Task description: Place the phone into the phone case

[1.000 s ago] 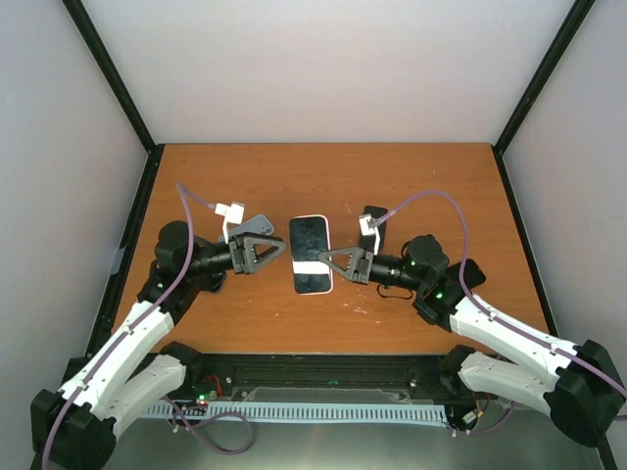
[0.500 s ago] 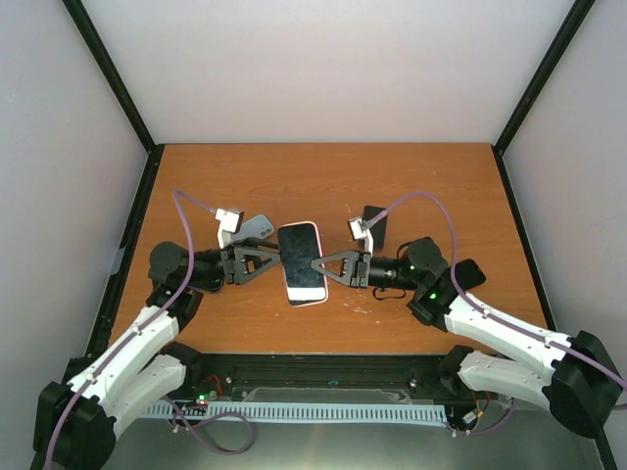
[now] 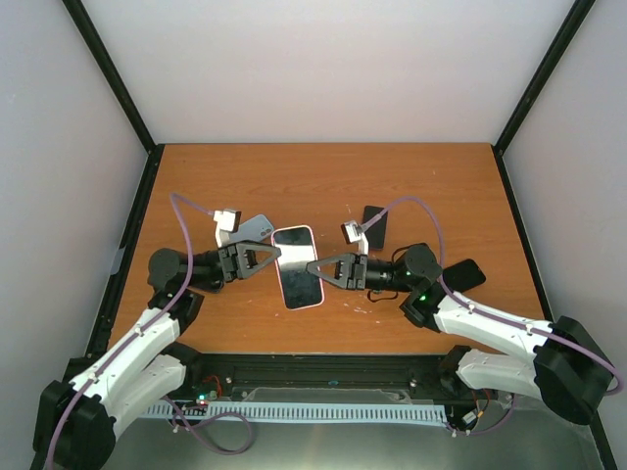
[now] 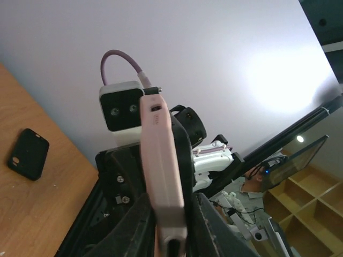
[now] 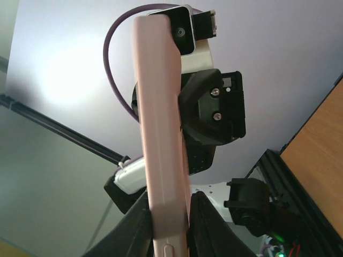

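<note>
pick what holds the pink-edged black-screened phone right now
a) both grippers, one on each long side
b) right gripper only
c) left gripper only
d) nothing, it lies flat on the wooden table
a: the pink-edged black-screened phone sits between the left gripper and the right gripper, and each wrist view shows its pink edge pinched between that gripper's own fingers.

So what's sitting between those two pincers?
The pink-edged phone: the left pincer grips one long edge, the right pincer the other. The top view shows it best.
</note>
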Action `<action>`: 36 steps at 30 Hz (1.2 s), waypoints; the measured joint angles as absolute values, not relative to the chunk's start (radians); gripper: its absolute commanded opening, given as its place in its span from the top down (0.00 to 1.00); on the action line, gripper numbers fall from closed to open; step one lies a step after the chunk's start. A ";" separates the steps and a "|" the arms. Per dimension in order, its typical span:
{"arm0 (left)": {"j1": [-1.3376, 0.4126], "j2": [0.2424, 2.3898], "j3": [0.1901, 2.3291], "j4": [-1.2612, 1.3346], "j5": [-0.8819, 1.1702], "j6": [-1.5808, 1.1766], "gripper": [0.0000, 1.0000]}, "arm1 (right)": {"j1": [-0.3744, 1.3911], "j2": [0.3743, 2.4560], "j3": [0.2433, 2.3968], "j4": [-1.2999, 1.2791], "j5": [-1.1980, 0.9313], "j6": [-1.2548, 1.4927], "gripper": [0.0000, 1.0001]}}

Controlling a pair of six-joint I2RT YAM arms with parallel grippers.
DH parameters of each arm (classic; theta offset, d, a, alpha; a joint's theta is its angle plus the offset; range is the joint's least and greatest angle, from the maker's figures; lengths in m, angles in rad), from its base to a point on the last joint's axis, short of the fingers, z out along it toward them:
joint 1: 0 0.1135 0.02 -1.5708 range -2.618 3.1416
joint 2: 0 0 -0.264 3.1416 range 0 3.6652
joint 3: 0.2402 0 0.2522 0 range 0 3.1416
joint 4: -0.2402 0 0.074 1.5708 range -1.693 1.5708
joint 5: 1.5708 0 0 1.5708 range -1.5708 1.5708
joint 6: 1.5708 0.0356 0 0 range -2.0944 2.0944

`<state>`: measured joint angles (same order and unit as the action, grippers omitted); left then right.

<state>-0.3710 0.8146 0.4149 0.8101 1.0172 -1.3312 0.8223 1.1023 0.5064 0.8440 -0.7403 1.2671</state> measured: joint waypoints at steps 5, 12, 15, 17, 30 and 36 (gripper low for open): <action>-0.371 0.813 0.416 0.740 1.002 -1.313 1.00 | 0.825 1.104 0.502 0.849 -0.729 1.270 0.75; -0.371 0.813 0.456 0.534 0.973 -1.239 0.87 | 0.824 1.111 0.484 0.798 -0.671 1.254 0.86; -0.371 0.815 0.461 0.485 0.964 -1.230 0.70 | 0.824 1.117 0.471 0.794 -0.653 1.254 0.89; -0.371 0.816 0.463 0.459 0.953 -1.220 0.53 | 0.825 1.116 0.462 0.797 -0.639 1.262 0.89; -0.371 0.817 0.412 0.435 0.986 -1.225 0.20 | 0.825 1.100 0.421 0.797 -0.455 1.307 0.88; -0.372 0.843 0.379 0.447 1.032 -1.230 0.36 | 0.825 1.115 0.446 0.803 -0.399 1.312 0.88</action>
